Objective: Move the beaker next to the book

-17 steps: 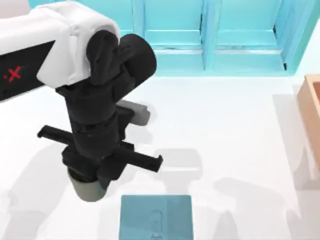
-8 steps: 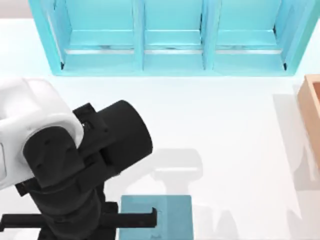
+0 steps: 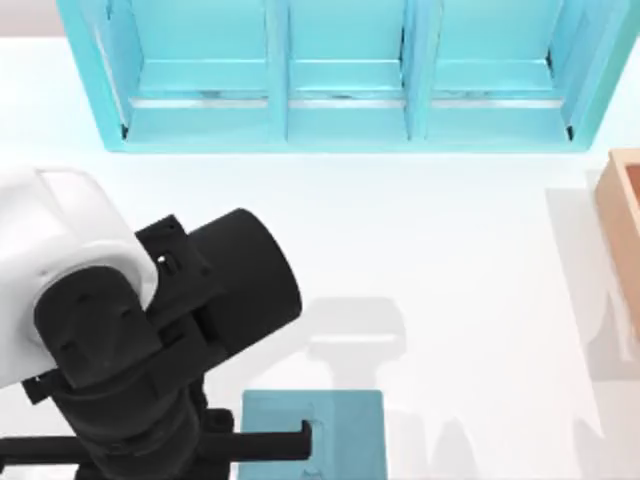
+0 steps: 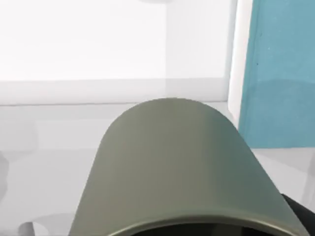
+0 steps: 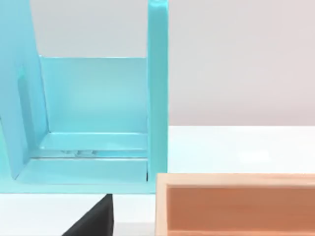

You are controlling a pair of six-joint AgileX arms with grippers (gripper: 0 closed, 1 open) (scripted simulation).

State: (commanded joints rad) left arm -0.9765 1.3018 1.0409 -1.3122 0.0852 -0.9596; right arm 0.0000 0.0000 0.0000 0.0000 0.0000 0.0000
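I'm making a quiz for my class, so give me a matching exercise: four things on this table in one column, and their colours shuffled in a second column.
Things:
1. beaker
2. book
3. shelf
4. box

Colours:
A. light blue
B. orange-tan
C. grey-beige
D. teal-blue

Pairs: 1-C, 2-D, 3-A, 4-B
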